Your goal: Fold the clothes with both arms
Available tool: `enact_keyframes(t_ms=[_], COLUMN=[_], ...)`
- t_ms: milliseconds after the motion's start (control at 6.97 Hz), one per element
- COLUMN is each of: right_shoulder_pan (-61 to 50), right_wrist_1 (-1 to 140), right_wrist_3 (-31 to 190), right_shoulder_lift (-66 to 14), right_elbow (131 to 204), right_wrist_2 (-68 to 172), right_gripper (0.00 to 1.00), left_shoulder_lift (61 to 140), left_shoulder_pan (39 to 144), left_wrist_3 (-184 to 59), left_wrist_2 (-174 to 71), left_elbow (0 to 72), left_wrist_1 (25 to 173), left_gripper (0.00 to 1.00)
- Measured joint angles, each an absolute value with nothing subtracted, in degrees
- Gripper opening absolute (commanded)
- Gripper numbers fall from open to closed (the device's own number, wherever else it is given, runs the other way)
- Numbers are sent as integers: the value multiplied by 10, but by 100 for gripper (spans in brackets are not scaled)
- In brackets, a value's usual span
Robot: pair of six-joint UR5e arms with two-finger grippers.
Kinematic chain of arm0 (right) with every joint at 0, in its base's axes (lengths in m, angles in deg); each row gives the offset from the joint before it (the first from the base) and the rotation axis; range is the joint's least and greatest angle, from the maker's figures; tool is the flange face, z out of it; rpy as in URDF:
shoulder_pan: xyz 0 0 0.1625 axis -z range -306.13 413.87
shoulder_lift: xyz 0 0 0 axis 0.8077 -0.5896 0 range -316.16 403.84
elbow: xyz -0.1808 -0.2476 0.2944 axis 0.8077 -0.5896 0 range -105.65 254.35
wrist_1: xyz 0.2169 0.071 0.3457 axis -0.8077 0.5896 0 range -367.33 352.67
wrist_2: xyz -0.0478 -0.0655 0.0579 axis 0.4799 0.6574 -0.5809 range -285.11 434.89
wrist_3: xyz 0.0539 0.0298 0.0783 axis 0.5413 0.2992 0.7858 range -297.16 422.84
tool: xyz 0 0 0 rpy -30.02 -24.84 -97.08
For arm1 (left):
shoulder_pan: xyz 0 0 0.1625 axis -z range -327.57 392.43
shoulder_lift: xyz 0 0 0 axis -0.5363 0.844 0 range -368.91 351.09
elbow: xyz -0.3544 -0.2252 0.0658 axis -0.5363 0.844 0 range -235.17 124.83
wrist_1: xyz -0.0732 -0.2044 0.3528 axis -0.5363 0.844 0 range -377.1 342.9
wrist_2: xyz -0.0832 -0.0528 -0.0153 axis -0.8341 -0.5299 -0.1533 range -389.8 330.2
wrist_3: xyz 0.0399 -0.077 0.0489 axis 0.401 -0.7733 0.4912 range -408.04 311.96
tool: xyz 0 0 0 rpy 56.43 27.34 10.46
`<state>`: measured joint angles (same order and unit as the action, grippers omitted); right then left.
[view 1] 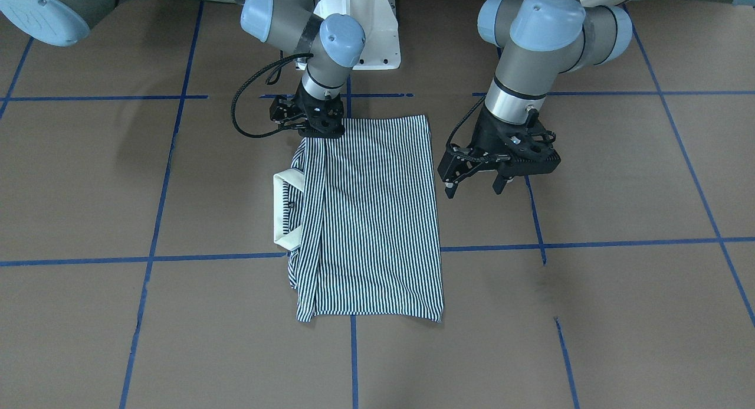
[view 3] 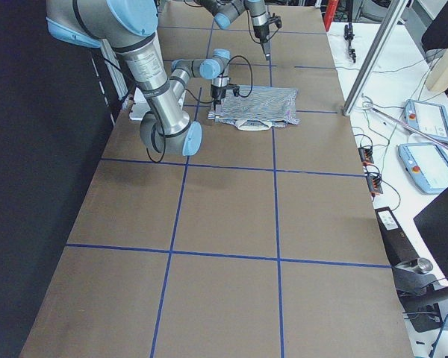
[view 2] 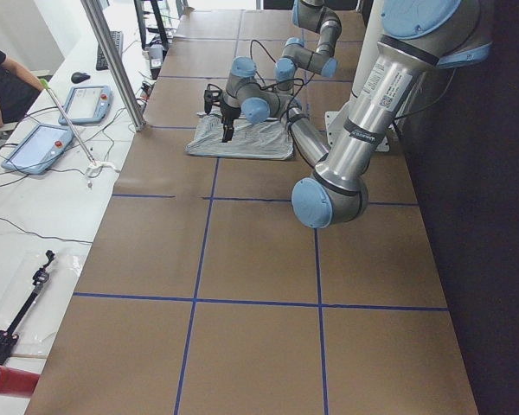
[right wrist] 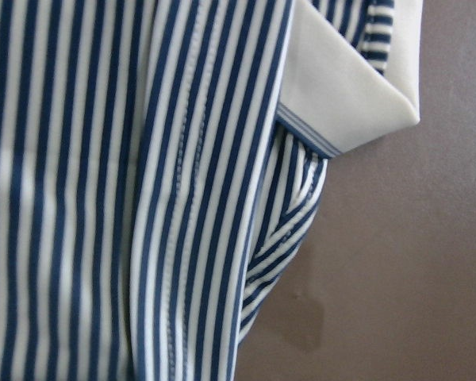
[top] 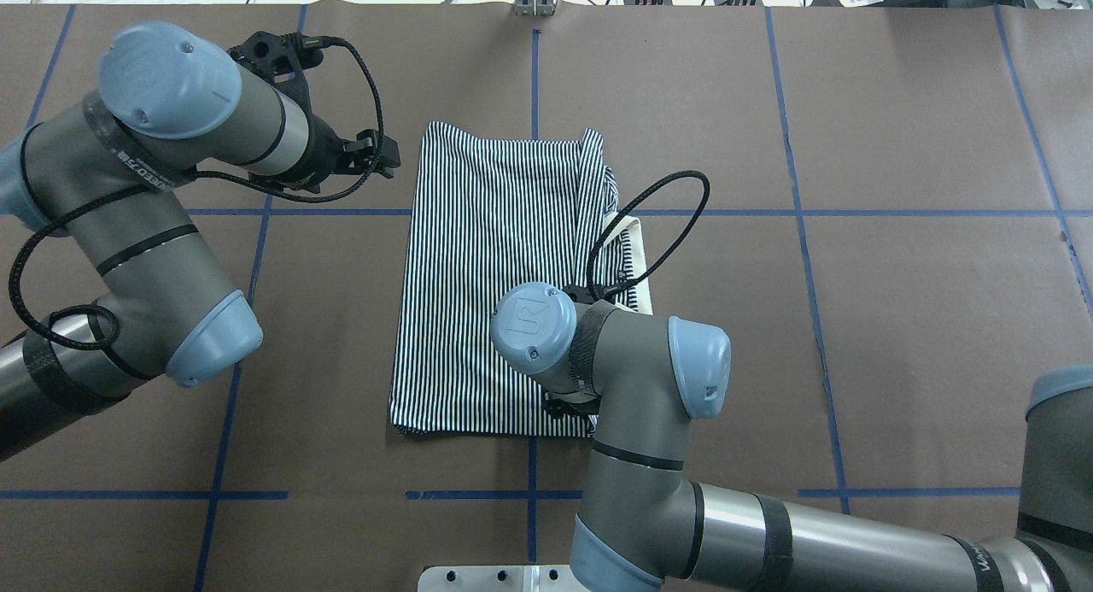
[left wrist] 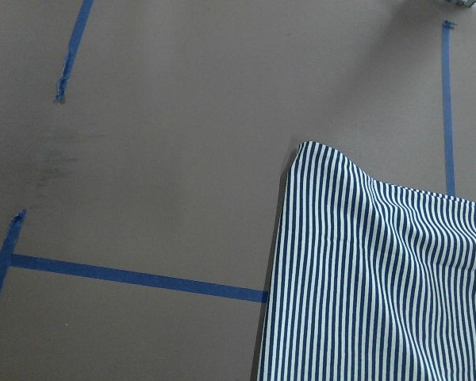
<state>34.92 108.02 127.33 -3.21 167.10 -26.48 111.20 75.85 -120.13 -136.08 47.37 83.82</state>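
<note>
Polo shirt (view 1: 371, 220) lay mid-surface (view 1: 590, 308), folded into a rectangle. Left gripper (view 1: 473, 190) hovered just off its edge with jaws released, probably lining up the next fold. Right gripper (view 1: 320, 128) was down on the robot-side corner, maybe pinning it; couldn't tell if its jaws were clenched.

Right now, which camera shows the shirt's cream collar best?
The exterior front-facing view: the whole collar juts from the folded shirt, unobstructed. Overhead, the right arm hides part of it; the right wrist view shows one corner close up; exterior right shows it tiny.
</note>
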Motion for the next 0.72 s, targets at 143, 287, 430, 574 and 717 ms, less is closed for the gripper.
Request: enact_keyframes(t_ms=[143, 287, 430, 574, 717], right_shoulder_pan=[345, 335, 326, 321, 316], right_wrist_1=[1100, 1125, 1142, 1148, 1148], right_wrist_3=[1264, 1248, 1234, 1226, 1218], right_shoulder_lift=[-36, -45, -67, -93, -102], right_elbow=[1676, 1691, 1714, 1735, 1755], right_wrist_2=[-263, -262, -259, -252, -248], right_gripper=[100, 100, 100, 100, 100], left_shoulder_lift=[1113, 1114, 1114, 1114, 1114], left_shoulder_pan=[757, 755, 753, 752, 751], left_wrist_3=[-1202, -1203, -1204, -1204, -1204], left_wrist_2=[-1361, -1361, -1361, -1361, -1361], left_elbow=[474, 473, 472, 471, 471], left_wrist_1=[839, 839, 842, 847, 850], left_gripper=[100, 100, 100, 100, 100])
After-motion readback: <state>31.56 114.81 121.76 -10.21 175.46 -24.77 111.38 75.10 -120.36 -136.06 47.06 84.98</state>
